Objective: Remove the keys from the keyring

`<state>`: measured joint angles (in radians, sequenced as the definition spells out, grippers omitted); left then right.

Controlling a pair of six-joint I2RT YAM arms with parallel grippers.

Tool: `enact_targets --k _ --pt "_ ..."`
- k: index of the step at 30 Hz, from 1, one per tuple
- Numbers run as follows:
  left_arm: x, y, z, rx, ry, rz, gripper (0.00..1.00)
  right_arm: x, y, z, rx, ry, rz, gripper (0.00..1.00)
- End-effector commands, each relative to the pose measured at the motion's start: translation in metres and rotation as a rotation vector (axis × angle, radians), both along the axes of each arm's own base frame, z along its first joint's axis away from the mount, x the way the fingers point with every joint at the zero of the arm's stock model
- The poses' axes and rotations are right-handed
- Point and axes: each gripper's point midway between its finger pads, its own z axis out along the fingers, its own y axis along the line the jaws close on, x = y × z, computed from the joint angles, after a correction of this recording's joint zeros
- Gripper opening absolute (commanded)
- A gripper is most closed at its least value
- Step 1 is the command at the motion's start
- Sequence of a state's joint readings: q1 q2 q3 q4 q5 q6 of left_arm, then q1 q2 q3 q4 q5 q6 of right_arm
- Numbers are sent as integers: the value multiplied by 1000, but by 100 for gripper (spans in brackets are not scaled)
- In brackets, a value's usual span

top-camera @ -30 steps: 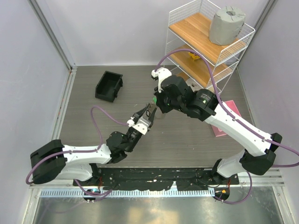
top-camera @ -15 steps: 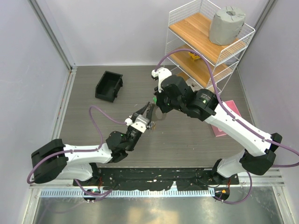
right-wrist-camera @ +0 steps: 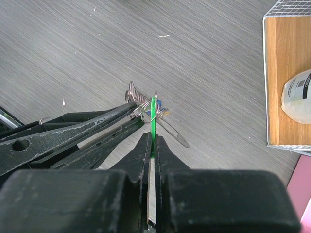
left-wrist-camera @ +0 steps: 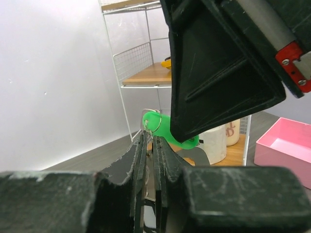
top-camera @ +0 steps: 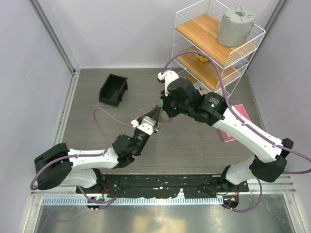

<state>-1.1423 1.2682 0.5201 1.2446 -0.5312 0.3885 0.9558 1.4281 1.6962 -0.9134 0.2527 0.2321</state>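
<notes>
My two grippers meet above the middle of the table. My left gripper (top-camera: 156,113) is shut on the keyring (right-wrist-camera: 140,109), a thin grey wire loop with a coiled bit, seen in the left wrist view (left-wrist-camera: 153,121) at its fingertips. My right gripper (right-wrist-camera: 152,141) is shut on the green key (right-wrist-camera: 153,119), held edge-on, its head threaded on the ring. The green key's head (left-wrist-camera: 167,130) shows just past my left fingertips. A blue key (right-wrist-camera: 162,108) peeks out behind it. The yellow key is mostly hidden. A grey metal blade (right-wrist-camera: 174,133) hangs below the ring.
A black bin (top-camera: 113,89) sits at the back left. A white wire shelf (top-camera: 218,43) with wooden boards stands at the back right, holding a grey roll (top-camera: 235,25). A pink tray (top-camera: 228,132) lies at the right, mostly under my right arm.
My left gripper has shifted a little up and right, closer to my right gripper. The right arm has hardly moved.
</notes>
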Motion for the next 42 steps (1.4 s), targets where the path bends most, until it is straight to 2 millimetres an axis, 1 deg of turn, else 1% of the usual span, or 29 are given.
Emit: enact_targets --k 1,4,5,6,10,16,21,24,28,29,30,32,34,37,42 --pt "5 8 16 -106 11 30 14 3 2 31 88 -64 -8 5" --pt "5 9 15 -112 17 29 8 4 0 31 87 -66 -14 5" --pt "4 9 14 -113 19 28 1 4 0 32 88 -69 -15 5" --pt "4 10 15 -117 18 29 0 4 -1 32 86 -72 -18 5" --pt "3 15 17 -133 21 34 0 9 -6 31 70 -79 -40 5" --pt "0 23 20 -151 19 37 0 10 -11 30 61 -82 -50 5" --pt "-4 31 28 -174 14 37 0 11 -15 20 41 -67 -60 5" --pt "-3 31 31 -160 23 36 0 8 -14 16 47 -49 -48 5" --pt "-5 28 31 -179 40 4 0 6 -15 20 65 -54 -48 5" --pt "-7 27 29 -202 67 -17 0 6 -15 19 62 -53 -50 5" --pt "-7 25 27 -212 99 -34 2 6 -15 21 65 -57 -51 5" --pt "-10 17 21 -221 179 -79 17 6 -15 22 64 -56 -51 5" --pt "-12 7 14 -227 260 -120 24 6 -15 23 68 -58 -50 5" --pt "-15 -2 10 -242 268 -164 38 6 -14 25 74 -60 -47 5" --pt "-15 -11 11 -222 242 -185 37 5 -15 27 78 -62 -46 5"
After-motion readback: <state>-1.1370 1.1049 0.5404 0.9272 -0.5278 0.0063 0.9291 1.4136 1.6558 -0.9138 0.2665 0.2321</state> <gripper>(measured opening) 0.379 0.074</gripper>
